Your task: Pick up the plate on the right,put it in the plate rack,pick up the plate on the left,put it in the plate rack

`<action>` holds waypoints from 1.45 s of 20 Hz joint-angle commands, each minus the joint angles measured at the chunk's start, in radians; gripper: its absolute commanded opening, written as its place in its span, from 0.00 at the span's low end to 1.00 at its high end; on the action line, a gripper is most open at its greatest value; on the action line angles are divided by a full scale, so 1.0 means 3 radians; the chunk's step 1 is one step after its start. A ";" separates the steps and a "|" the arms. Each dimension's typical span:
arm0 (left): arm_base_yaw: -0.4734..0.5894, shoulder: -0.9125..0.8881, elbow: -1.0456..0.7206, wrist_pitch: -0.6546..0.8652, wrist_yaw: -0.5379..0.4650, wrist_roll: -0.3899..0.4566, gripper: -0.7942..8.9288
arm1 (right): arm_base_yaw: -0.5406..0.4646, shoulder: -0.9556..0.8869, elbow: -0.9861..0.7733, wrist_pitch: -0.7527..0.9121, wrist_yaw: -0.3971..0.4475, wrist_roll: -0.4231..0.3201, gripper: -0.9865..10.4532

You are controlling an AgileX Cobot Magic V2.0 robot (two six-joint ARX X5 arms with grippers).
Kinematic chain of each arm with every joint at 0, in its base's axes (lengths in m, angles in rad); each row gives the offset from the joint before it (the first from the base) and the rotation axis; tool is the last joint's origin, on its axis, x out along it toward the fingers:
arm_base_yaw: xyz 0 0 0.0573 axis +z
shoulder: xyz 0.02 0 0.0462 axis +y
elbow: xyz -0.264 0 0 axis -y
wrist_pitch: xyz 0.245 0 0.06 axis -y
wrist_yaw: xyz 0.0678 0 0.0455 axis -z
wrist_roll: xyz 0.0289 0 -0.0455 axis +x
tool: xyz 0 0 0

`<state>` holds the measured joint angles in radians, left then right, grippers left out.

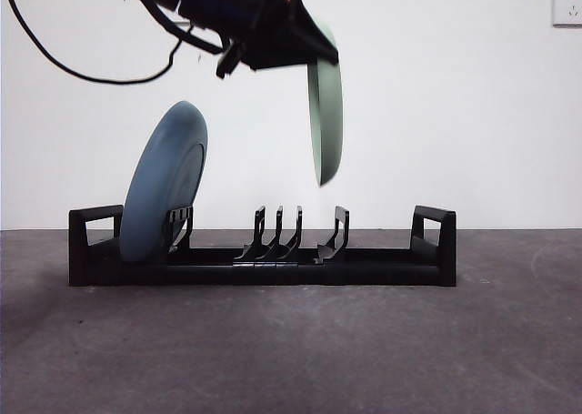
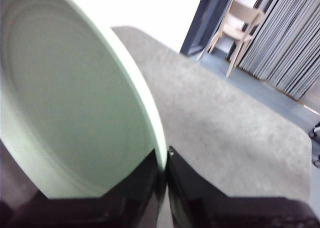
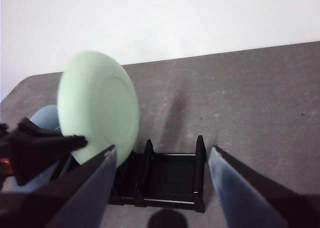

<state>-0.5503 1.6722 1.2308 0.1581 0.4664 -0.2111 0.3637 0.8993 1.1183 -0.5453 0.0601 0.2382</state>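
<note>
Blue and already seated, one plate (image 1: 164,185) is leaning in the left end of the plate rack (image 1: 262,261), tilted against the first prongs, so that half of the job looks finished. Further right, the pale green plate (image 1: 326,114) is hanging on edge in the air above the middle of the rack, its lower rim clear of the prongs and over the gap near the right-hand prong; it is not yet in a slot. The left gripper (image 2: 165,160) is pinching this plate at its rim, one black jaw on each face, and in the front view the arm is reaching in from the top left. The right gripper (image 3: 162,160) is waiting with its jaws spread wide and nothing between them, looking down on the rack's end.

What seems to be left is lowering the green plate between two prongs and letting go. The rack itself is sitting flat on the grey table (image 1: 291,350), long, low and black, with boxy loops at both ends.
</note>
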 commanded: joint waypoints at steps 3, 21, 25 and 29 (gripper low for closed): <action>0.0005 0.0127 0.0006 -0.0187 0.0010 0.0145 0.07 | -0.0038 0.0014 -0.0001 0.0027 0.0013 -0.0041 0.36; -0.0047 0.0156 0.0006 -0.0657 -0.0167 0.0488 0.08 | -0.0038 0.0014 -0.0001 0.0055 0.0084 -0.0050 0.36; -0.0047 0.0156 0.0006 -0.0678 -0.0165 0.0546 0.09 | -0.0037 0.0014 -0.0001 0.0053 0.0083 -0.0050 0.36; -0.0058 0.0156 0.0006 -0.0734 -0.0201 0.0544 0.20 | -0.0037 0.0014 -0.0001 0.0053 0.0080 -0.0048 0.36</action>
<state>-0.5655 1.7149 1.2308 -0.0608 0.4088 -0.0708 0.3531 0.9020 1.1183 -0.5373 0.0822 0.2344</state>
